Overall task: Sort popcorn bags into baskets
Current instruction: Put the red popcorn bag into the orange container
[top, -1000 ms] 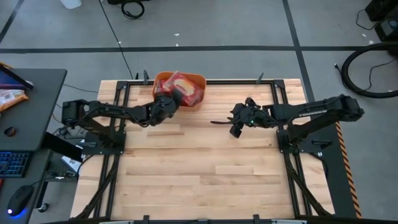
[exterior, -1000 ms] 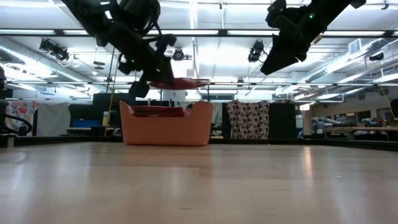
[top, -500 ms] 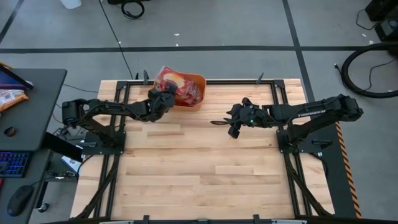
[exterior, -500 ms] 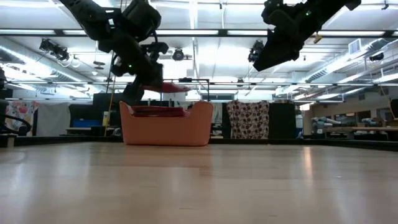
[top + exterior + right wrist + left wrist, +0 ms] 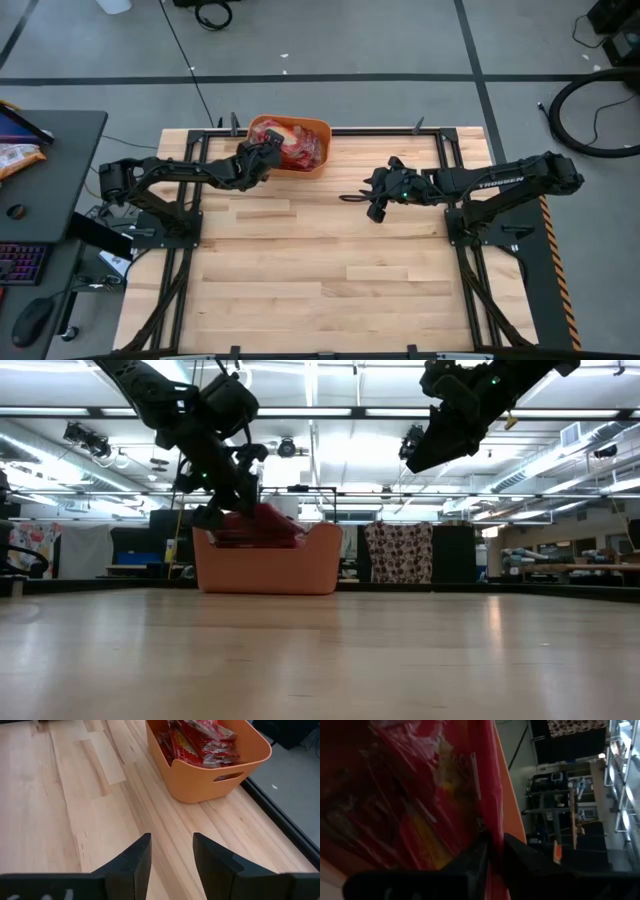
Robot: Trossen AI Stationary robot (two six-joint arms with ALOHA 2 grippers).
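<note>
You've got the left hand (image 5: 262, 160) at the orange basket's (image 5: 316, 165) near rim, pinching a popcorn bag (image 5: 420, 795) lying over the pile inside, so spread wide before lifting away.

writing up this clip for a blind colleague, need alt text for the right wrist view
An orange basket piled with red popcorn bags stands on the light wooden table, close to its dark edge. In the foreground, the right gripper hangs open and empty above the bare boards, its two dark fingers pointing toward the basket.
</note>
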